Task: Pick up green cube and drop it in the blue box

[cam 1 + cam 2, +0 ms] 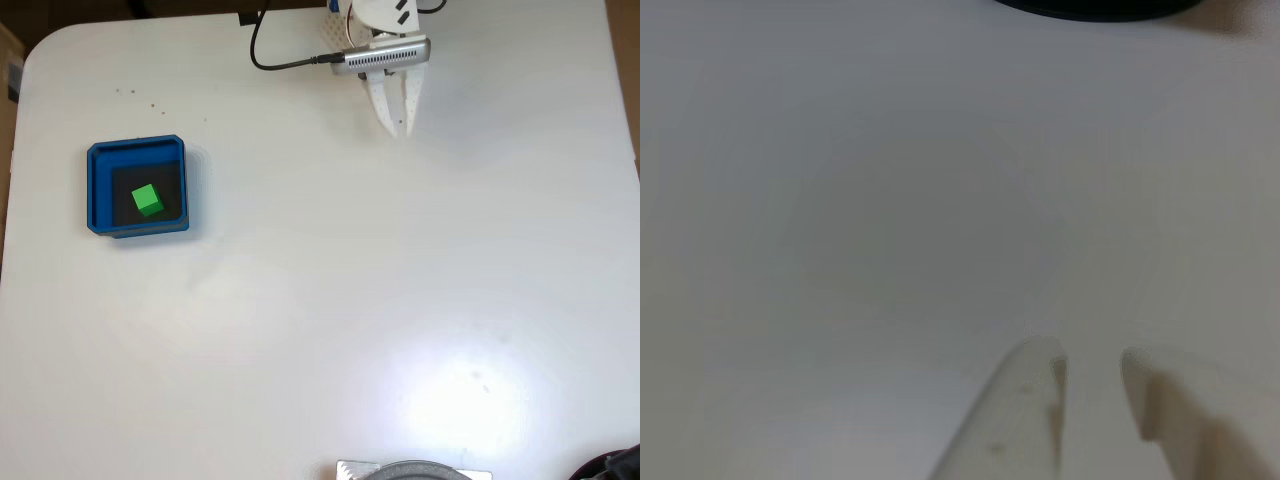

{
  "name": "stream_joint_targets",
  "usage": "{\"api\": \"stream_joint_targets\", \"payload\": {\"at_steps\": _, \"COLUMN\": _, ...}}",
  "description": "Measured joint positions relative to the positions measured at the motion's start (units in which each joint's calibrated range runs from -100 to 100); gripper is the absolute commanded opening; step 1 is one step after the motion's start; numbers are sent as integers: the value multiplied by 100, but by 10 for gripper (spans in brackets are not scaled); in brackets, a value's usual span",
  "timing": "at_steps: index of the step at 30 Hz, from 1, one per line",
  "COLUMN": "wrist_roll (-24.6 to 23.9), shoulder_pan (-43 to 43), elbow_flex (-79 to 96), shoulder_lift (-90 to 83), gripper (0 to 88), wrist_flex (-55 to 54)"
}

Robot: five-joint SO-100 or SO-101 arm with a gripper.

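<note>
A white table (330, 300) takes up nearly the whole fixed view, its rounded corner showing at the upper left of the frame and a bright glare patch lying toward the lower right. In the other view the same pale surface (890, 220) spreads across the frame, blurred and plain.

Next in size is the blue box (137, 187), a shallow square tray with raised blue walls and a dark floor, resting on the table at the left of the fixed view, a little above mid-height.

The arm enters at the top centre of the fixed view, with a grey ribbed block across it and a black cable (275, 62) curling off to its left. Below the block hangs the gripper (396, 130), its two white fingers running downward in the frame and converging toward their tips. In the other view the gripper (1092, 365) rises from the bottom edge, right of centre, and its fingers stand a narrow gap apart with nothing between them: slightly parted, holding nothing.

At the bottom edge of the fixed view sits a grey rounded object (412, 470), cut off by the frame.

Smallest is the green cube (148, 200). It lies inside the blue box on the dark floor, near its middle, well apart from the gripper, far to the left of it and lower in the frame.
</note>
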Motion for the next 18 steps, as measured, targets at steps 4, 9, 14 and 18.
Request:
{"api": "stream_joint_targets", "payload": {"at_steps": 4, "wrist_roll": 0, "shoulder_pan": -43, "elbow_flex": 349, "shoulder_lift": -376, "gripper": 16, "wrist_flex": 0}}
{"api": "stream_joint_targets", "payload": {"at_steps": 9, "wrist_roll": 0, "shoulder_pan": -43, "elbow_flex": 698, "shoulder_lift": -677, "gripper": 16, "wrist_flex": 0}}
{"api": "stream_joint_targets", "payload": {"at_steps": 14, "wrist_roll": 0, "shoulder_pan": -43, "elbow_flex": 1011, "shoulder_lift": -1011, "gripper": 16, "wrist_flex": 0}}
{"api": "stream_joint_targets", "payload": {"at_steps": 18, "wrist_roll": 0, "shoulder_pan": -149, "elbow_flex": 1280, "shoulder_lift": -1353, "gripper": 16, "wrist_flex": 0}}
